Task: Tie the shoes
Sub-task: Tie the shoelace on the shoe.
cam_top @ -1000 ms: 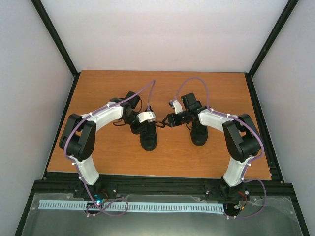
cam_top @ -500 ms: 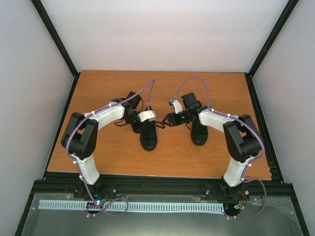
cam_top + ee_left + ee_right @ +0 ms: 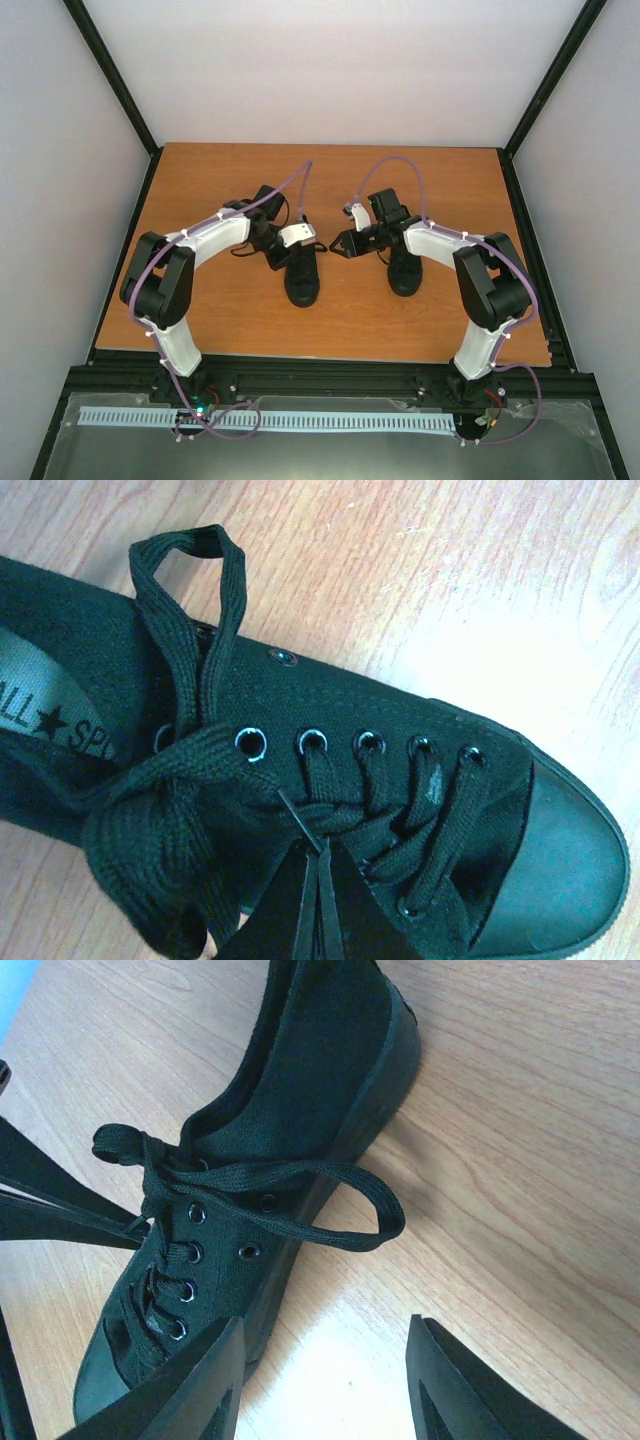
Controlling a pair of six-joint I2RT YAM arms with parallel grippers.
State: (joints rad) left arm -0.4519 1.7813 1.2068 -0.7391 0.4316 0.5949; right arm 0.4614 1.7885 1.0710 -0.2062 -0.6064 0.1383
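Two black shoes stand on the table, the left shoe [image 3: 302,285] and the right shoe [image 3: 405,272], toes toward the arms. My left gripper [image 3: 299,254] is over the left shoe [image 3: 400,720]. Its jaws [image 3: 320,848] are shut at the crossed laces, and a thin strip of black lace [image 3: 296,815] runs out from their tips. One lace loop [image 3: 190,550] lies over the shoe's side. My right gripper [image 3: 341,243] hangs between the two shoes, open [image 3: 325,1360] over bare wood beside the left shoe [image 3: 300,1090]. A lace loop [image 3: 385,1222] lies just beyond its fingers.
The wooden table [image 3: 350,325] sits inside a black frame with white walls on three sides. The left gripper's black fingers [image 3: 60,1205] show at the left edge of the right wrist view, reaching the laces.
My left gripper has shut over the left shoe's laces. The right gripper has stayed open and has hardly moved.
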